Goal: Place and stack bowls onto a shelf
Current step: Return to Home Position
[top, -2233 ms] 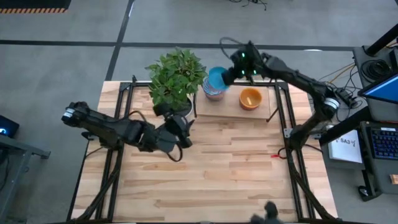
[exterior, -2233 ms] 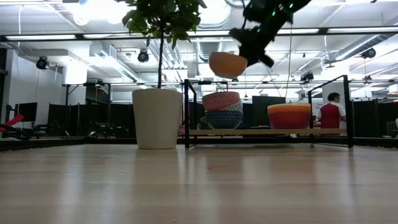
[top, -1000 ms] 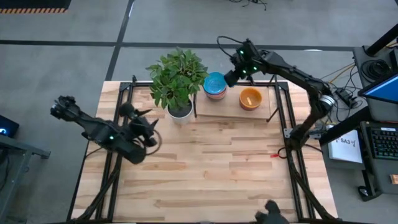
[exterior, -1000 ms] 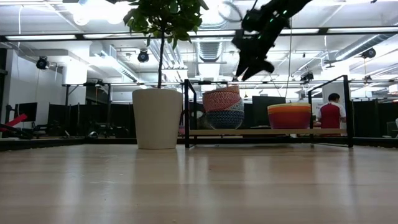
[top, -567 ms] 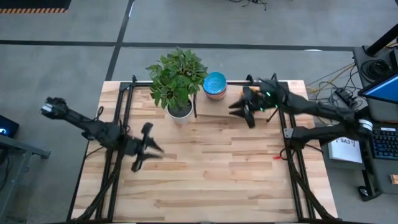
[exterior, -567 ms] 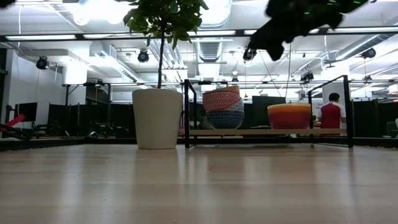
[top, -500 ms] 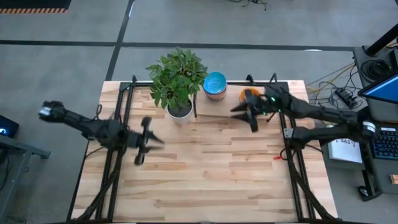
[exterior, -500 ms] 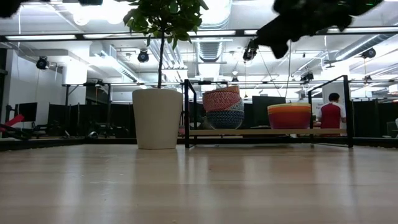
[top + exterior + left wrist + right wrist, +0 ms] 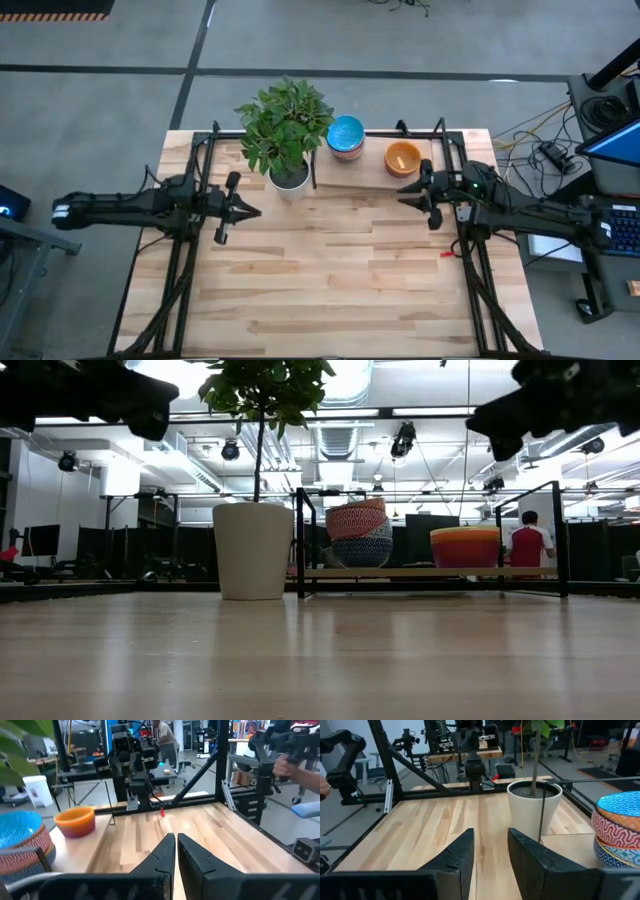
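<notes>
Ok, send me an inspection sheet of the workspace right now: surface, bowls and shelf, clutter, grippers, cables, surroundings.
Surface: wooden tabletop, mostly bare; small red item near its right side.
Job's things: shelf carries patterned bowl stack and orange bowl stack, apart.
Clutter: potted plant beside the shelf's left end.
Grippers: left gripper shut, empty, over table's left; right gripper open, empty, by shelf's front right corner.
Cables: loose cables on floor right of table.
Surroundings: person in red top beyond the table.

in the high view the patterned stack [image 9: 346, 137] and orange stack [image 9: 402, 158] hide their lower bowls [image 9: 361, 550].
</notes>
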You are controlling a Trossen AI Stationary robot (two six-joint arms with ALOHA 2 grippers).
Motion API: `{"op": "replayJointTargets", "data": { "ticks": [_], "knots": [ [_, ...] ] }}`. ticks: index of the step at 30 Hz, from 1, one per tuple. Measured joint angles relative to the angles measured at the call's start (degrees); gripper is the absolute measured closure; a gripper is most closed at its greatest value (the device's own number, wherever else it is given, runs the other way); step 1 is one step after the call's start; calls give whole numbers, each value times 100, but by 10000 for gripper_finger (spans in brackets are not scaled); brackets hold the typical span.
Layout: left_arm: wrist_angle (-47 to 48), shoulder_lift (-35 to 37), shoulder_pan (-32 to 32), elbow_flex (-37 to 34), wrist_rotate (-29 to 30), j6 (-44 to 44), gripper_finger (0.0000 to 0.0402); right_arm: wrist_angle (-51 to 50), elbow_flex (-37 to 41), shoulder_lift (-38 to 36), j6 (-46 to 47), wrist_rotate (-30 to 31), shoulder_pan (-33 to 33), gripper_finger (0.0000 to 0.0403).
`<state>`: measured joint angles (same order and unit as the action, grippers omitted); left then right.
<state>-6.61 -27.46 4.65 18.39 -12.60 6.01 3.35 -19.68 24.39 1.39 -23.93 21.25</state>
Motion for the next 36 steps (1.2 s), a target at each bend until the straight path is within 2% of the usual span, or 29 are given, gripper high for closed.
{"op": "replayJointTargets", "data": {
  "ticks": [5, 11, 15, 24, 32, 36],
  "knots": [
    [390, 358, -3, -50, -3, -214, 401, -322, 330, -676, -399, -9, 0, 309],
    [202, 1002, -3, -319, 28, -567, 401, -389, 845, -1316, -998, -23, 0, 327],
    [160, 1537, -3, -554, 419, -676, 401, -360, 1122, -1702, -1109, -64, -4, 337],
    [307, 2741, -3, -1124, 450, -657, 401, -520, 1526, -2435, -1061, -214, -4, 340],
    [-445, 2652, 6, -1593, 516, -720, 401, -36, 1846, -2423, -1291, -153, -2, 339],
    [-393, 2713, 6, -1779, 715, -569, 401, 59, 1894, -2361, -1613, -125, -2, 340]
  ]
}}
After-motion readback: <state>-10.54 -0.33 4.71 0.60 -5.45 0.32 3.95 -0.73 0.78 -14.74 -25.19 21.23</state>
